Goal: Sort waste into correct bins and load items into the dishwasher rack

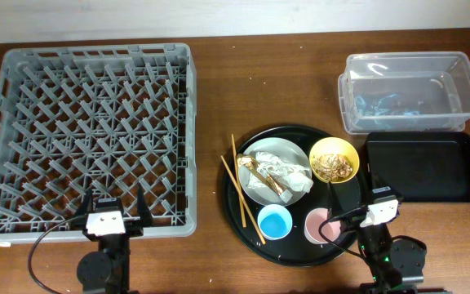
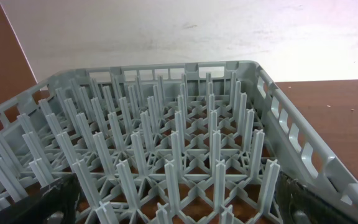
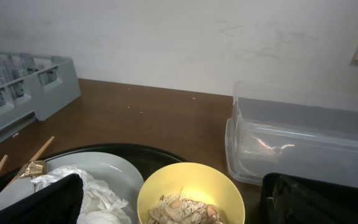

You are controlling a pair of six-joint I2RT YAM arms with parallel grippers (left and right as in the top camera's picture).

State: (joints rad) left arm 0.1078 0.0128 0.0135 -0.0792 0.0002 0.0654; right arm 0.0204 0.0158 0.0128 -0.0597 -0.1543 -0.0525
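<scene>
The right gripper (image 1: 357, 198) hangs with its jaws spread and nothing between them, at the near right edge of the round black tray (image 1: 288, 251), just beside the pink cup (image 1: 317, 225). Close ahead sits the yellow bowl (image 1: 315, 153) of food scraps (image 1: 334, 167). To its left the grey plate (image 1: 259, 192) carries crumpled tissue (image 1: 299, 176) and a gold wrapper (image 1: 265, 173). The blue cup (image 1: 274, 221) and chopsticks (image 1: 239, 189) lie further left. The clear tub (image 1: 402, 59) and shallow black tray (image 1: 427, 167) wait to the right. The left gripper (image 1: 113, 208), also spread and empty, sits at the near wall of the bare rack (image 1: 190, 122). Sorting seems not yet begun. The next move likely calls for reaching forward and down, closing on the tissue or wrapper, and carrying it right to a bin.
</scene>
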